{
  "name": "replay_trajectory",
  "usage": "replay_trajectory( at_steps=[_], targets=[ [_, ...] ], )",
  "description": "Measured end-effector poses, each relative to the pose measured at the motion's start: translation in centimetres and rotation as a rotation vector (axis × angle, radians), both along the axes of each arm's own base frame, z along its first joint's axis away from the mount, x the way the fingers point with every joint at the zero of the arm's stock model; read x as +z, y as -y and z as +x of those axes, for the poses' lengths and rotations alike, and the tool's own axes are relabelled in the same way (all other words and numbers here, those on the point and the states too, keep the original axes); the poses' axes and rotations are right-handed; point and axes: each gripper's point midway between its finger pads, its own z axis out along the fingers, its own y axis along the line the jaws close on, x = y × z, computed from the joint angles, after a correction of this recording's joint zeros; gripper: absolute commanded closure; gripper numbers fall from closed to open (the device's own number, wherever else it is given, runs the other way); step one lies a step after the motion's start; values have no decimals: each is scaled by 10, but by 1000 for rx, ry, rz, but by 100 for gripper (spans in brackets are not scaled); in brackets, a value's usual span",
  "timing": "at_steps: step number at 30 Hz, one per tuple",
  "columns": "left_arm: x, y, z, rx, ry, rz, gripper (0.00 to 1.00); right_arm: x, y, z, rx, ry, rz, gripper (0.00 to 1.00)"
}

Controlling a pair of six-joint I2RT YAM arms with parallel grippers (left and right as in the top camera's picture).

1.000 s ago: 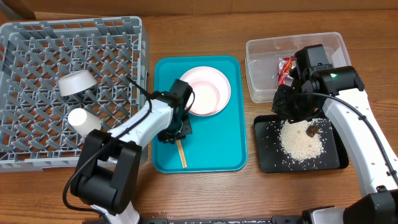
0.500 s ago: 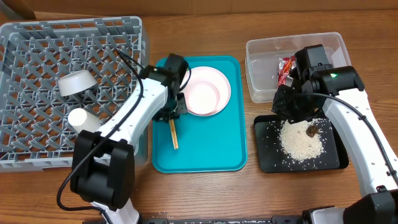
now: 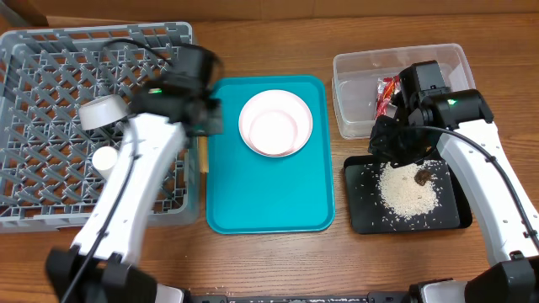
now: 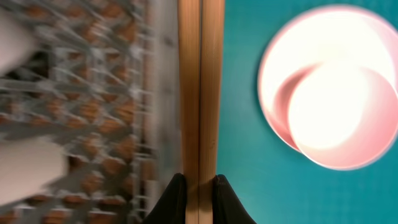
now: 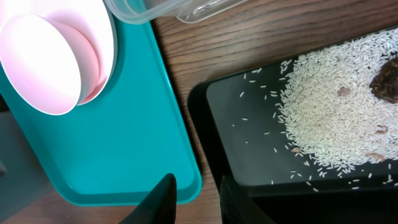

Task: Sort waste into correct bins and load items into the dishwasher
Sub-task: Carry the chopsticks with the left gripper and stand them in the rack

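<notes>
Chopsticks (image 4: 201, 93) | parallel to rack wall (image 3: 195, 76) | left hand (image 4: 199, 182) clamped on them | right hand (image 5: 196, 182) apart

The grey rack (image 3: 50, 76) has open lattice along its back and front rows. A white bowl (image 3: 103, 110) and a cup (image 3: 105, 158) stand near its middle, and the left arm (image 3: 135, 172) stretches across its right wall. The teal tray (image 3: 269, 198) lies bare below the plate (image 3: 299, 105), a narrow strip of surface (image 3: 337, 261) separates it from the black tray (image 3: 362, 210), and the right arm (image 3: 472, 160) overhangs that tray's far edge.
</notes>
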Motion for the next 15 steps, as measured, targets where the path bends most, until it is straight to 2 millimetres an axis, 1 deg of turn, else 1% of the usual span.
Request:
replay_trajectory(
  at_steps=[3, 5, 7, 10, 13, 15],
  targets=[
    [16, -35, 5, 36, 51, 23, 96, 0, 0, -1, 2, -4, -1, 74],
    [16, -56, 9, 58, 55, 38, 96, 0, 0, -1, 3, -3, -1, 74],
    [10, -72, 13, 60, 42, 42, 96, 0, 0, -1, 4, -3, -1, 74],
    [-6, -78, 19, 29, 4, 29, 96, 0, 0, -1, 4, -4, -2, 74],
    [-33, -75, 25, -10, -65, 16, 96, 0, 0, -1, 4, -5, -2, 74],
    [-49, -74, 27, -24, -103, 10, 83, 0, 0, -2, 5, -5, -2, 74]
  ],
)
